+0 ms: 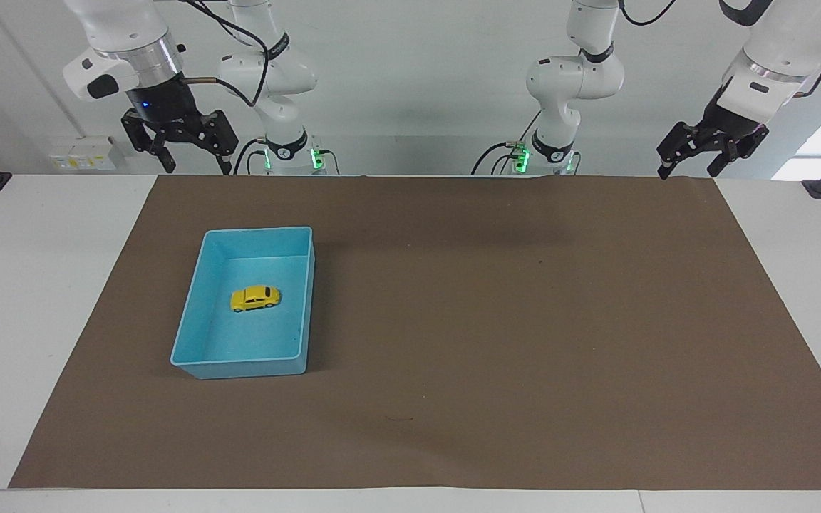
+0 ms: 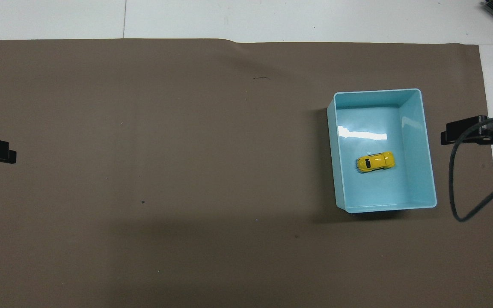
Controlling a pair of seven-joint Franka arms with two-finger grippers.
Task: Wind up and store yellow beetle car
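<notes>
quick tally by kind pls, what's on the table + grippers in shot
yellow beetle car: 1, lying in the bin
blue bin: 1, on the mat toward the right arm's end
brown mat: 1
grippers: 2, right gripper and left gripper, both raised, holding nothing
Total: 5
</notes>
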